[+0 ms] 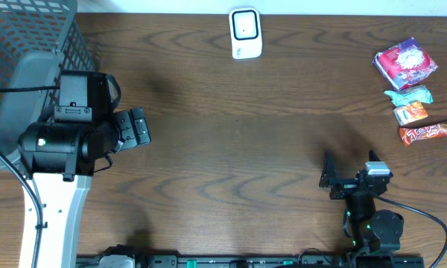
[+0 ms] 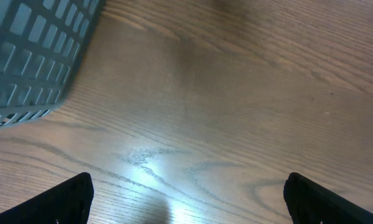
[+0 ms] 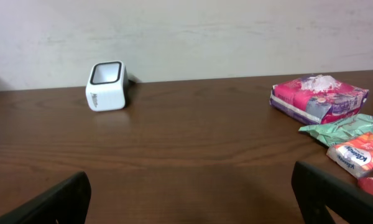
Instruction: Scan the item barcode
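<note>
A white box-shaped barcode scanner (image 1: pixel 246 33) stands at the far edge of the dark wooden table (image 1: pixel 231 149), its dark window facing up. Far right, a red-orange wrapped snack bar (image 1: pixel 428 132) lies lengthwise left-to-right. The left gripper (image 1: pixel 140 126) and right gripper (image 1: pixel 350 170) both gape wide, empty.

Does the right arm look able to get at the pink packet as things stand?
Probably yes: the right gripper is open, and bare table lies between it and the pink packet; the smaller snacks sit beside it.
</note>
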Available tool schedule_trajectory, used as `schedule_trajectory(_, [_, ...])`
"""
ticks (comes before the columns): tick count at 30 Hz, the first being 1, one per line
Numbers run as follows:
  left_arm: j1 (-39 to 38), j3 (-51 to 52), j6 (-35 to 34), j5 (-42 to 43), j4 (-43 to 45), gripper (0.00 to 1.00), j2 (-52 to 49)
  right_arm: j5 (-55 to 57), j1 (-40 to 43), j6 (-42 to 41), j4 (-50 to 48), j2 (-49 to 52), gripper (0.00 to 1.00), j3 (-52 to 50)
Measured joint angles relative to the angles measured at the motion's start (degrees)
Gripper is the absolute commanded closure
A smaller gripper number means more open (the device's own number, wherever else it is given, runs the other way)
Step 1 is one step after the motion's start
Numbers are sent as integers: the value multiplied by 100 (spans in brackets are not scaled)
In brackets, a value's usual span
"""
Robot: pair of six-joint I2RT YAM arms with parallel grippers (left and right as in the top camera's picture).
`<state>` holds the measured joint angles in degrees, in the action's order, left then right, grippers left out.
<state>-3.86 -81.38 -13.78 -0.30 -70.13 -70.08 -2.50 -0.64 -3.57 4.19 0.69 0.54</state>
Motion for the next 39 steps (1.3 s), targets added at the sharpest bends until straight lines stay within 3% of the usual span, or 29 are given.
schedule_trajectory(39, [0,20,0,24,-136,2,4,0,0,0,-2,0,1,0])
